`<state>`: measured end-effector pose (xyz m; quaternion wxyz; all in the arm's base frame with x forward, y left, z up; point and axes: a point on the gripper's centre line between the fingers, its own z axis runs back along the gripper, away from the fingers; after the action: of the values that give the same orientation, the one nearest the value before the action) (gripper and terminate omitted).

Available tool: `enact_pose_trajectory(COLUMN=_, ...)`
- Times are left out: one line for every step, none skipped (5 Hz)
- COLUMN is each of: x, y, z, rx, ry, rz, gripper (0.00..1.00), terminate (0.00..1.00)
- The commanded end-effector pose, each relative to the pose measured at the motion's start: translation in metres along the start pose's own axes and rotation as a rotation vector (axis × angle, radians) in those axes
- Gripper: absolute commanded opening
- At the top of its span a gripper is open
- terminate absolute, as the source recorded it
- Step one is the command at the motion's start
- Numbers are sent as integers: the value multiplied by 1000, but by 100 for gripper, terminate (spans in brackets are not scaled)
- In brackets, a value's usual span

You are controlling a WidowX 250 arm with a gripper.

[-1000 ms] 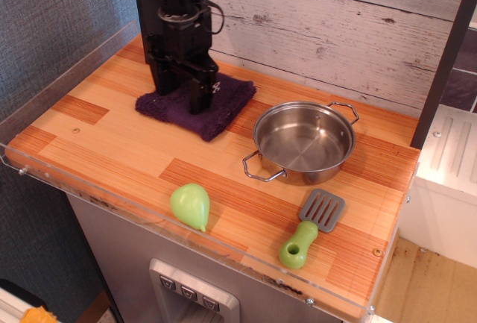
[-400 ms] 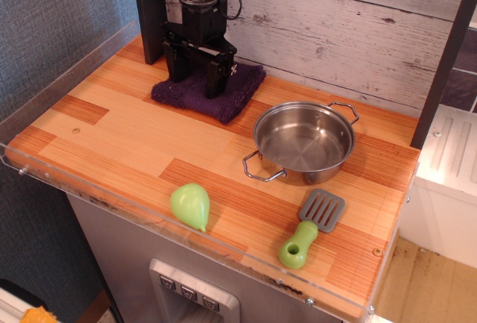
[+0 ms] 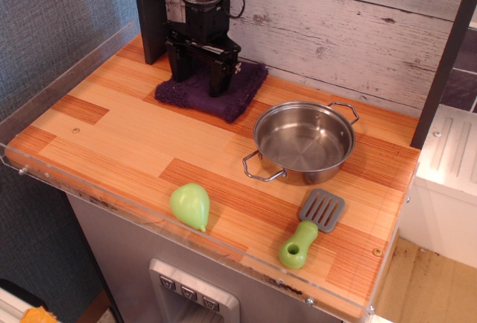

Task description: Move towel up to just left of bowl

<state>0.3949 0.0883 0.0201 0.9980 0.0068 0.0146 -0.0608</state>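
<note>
The dark purple knitted towel point(image 3: 240, 90) lies flat at the back of the wooden counter, up and to the left of the bowl point(image 3: 302, 141), a shiny steel pan with two wire loop handles. A narrow strip of wood shows between the towel's right corner and the bowl's rim. My black gripper point(image 3: 199, 80) points straight down onto the towel's left half. Its two fingers point(image 3: 220, 80) press into the cloth with a ridge of towel between them. The arm hides the towel's back left part.
A green pear-shaped toy point(image 3: 191, 204) lies near the front edge. A grey-and-green spatula point(image 3: 313, 224) lies at the front right of the bowl. A clear plastic rim point(image 3: 52, 99) runs along the left and front edges. A plank wall point(image 3: 335, 32) stands right behind.
My gripper has moved toward the back right along the wall, and the towel has slid with it, closer to the bowl's upper left. The bowl, the pear and the spatula have not moved.
</note>
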Motion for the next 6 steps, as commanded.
enact_pose_trajectory(x=11, y=-10, z=81, rx=-34, ry=-140, rz=20, gripper=100, terminate=0)
enact_pose_trajectory(x=-5, y=-17, z=121, rx=-52, ry=-169, rz=-3, gripper=100, terminate=0)
enact_pose_trajectory(x=-38, y=-23, z=144, rx=-44, ry=-164, rz=-5, gripper=100, terminate=0)
enact_pose_trajectory(x=-82, y=-36, z=140, rx=-19, ry=-150, rz=-6, gripper=100, terminate=0)
enact_pose_trajectory(x=-114, y=-44, z=128, rx=20, ry=-118, rz=7, gripper=100, terminate=0)
enact_pose_trajectory(x=-128, y=-46, z=112, rx=38, ry=-110, rz=29, gripper=100, terminate=0)
